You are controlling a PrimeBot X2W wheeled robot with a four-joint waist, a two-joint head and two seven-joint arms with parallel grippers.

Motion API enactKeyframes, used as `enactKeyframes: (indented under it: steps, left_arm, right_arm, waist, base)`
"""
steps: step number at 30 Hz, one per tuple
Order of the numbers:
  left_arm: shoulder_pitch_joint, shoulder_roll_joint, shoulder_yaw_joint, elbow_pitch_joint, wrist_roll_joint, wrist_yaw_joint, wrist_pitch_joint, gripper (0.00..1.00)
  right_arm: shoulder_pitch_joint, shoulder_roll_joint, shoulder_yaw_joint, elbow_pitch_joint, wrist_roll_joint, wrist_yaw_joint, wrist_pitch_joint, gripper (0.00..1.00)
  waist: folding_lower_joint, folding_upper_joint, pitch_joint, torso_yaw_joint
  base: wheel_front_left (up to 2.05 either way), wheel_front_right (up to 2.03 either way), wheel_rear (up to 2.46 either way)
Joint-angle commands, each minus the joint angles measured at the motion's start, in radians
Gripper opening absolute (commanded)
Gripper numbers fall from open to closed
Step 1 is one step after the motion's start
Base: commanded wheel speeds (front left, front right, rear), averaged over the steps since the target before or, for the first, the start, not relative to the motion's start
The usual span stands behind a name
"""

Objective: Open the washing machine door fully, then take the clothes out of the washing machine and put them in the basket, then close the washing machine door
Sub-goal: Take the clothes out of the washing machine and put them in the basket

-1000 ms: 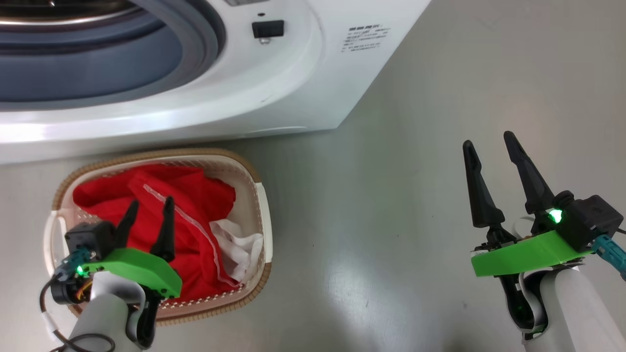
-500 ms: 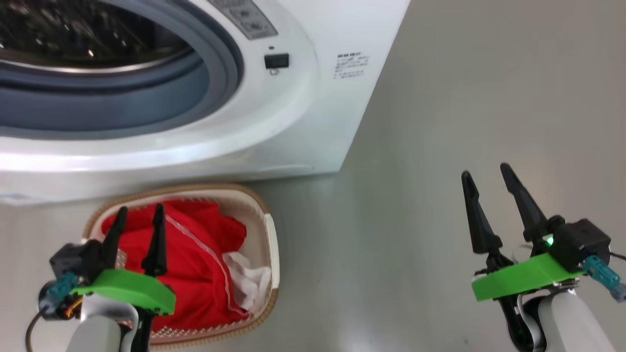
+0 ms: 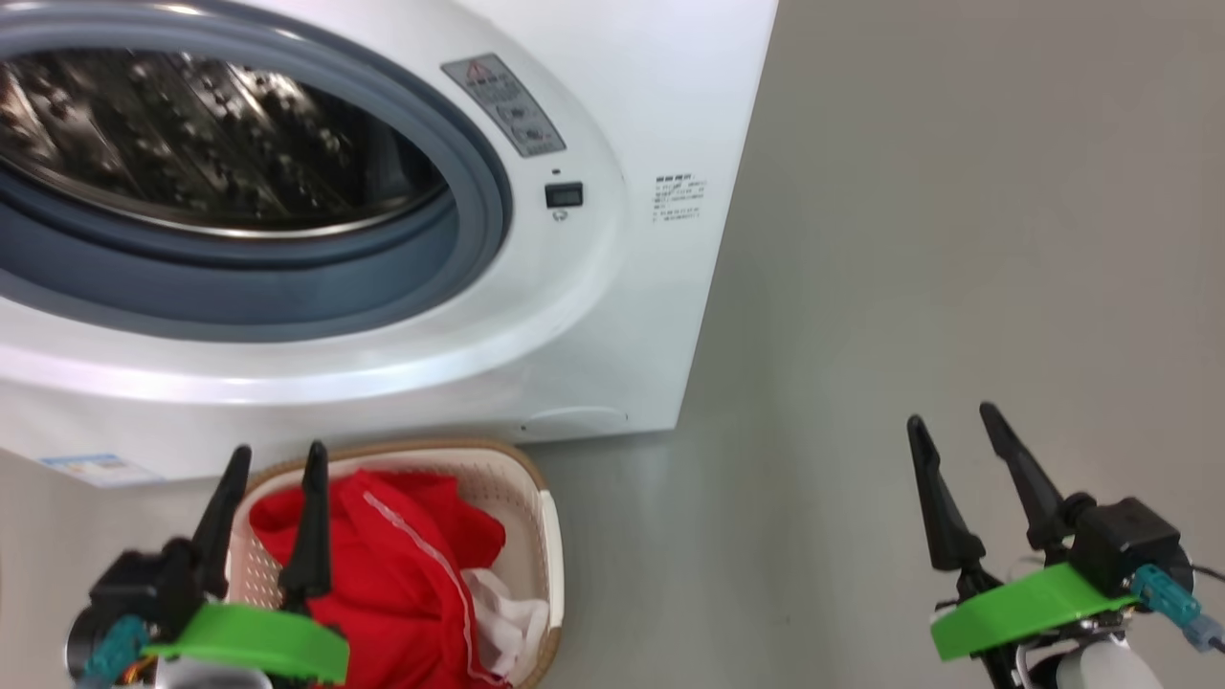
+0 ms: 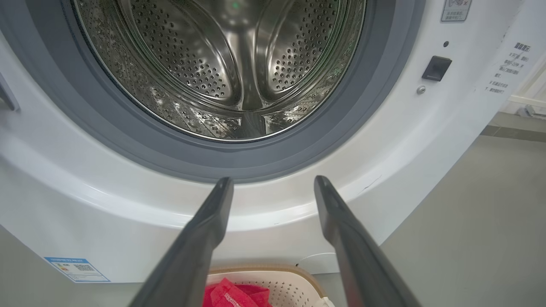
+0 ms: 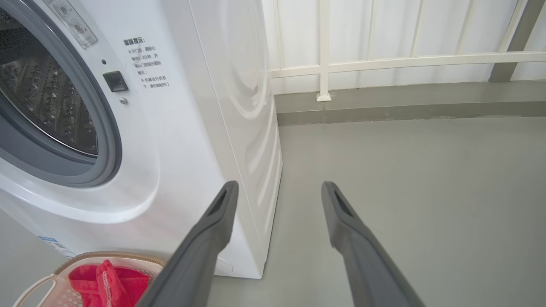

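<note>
I count one washing machine [image 3: 632,316], one basket [image 3: 550,536], one heap of red clothes [image 3: 402,565] in it, and two grippers: the left gripper [image 3: 278,448] and the right gripper [image 3: 949,414].

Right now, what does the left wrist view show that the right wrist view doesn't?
Left wrist view: straight into the steel drum, down to its back. Right wrist view: the washing machine with its plain side panel, and a white railing. Both: the grey gasket, the basket with red clothes, and an open gripper: left gripper, right gripper.
</note>
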Motion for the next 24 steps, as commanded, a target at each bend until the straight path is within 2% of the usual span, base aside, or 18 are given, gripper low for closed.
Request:
enactKeyframes:
  steps: [1,10,24]
  left_arm:
    - [0.023,0.021,0.037,-0.037,0.009,-0.006,-0.008,1.00]
    - [0.147,0.022,0.065,-0.137,0.025,-0.006,-0.008,1.00]
    - [0.271,-0.008,0.095,-0.245,0.035,-0.006,-0.008,1.00]
  right_arm:
    - [0.013,-0.002,0.017,-0.018,-0.017,0.006,-0.007,1.00]
    - [0.077,-0.005,-0.004,-0.016,-0.020,0.006,-0.007,1.00]
    - [0.165,-0.012,-0.033,-0.034,-0.013,0.006,-0.007,1.00]
  waist:
    - [0.0000,0.0000,-0.048,0.004]
    - [0.0000,0.0000,-0.118,-0.010]
    - [0.0000,0.0000,-0.141,-0.010]
  base:
    - [0.00,0.00,0.00]
    - [0.00,0.00,0.00]
    - [0.00,0.00,0.00]
